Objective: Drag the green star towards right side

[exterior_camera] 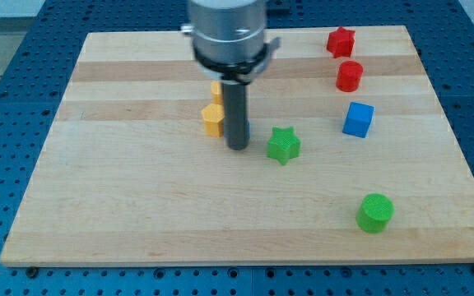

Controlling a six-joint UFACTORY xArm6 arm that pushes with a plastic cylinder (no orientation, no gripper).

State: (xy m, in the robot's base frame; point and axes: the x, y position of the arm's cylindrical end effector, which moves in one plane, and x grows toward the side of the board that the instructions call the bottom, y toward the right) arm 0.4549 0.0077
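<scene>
The green star point(283, 145) lies near the middle of the wooden board point(138, 205). My tip point(238, 147) rests on the board just to the star's left, a small gap apart from it. The dark rod rises from the tip to the grey arm head at the view's top. A yellow block point(212, 119) sits right beside the rod on its left, and a second yellow block point(216, 87) is partly hidden behind the rod.
A red star point(340, 41) and a red cylinder point(349, 76) lie at the view's top right. A blue cube point(358, 119) sits right of the green star. A green cylinder point(374, 213) lies at the lower right.
</scene>
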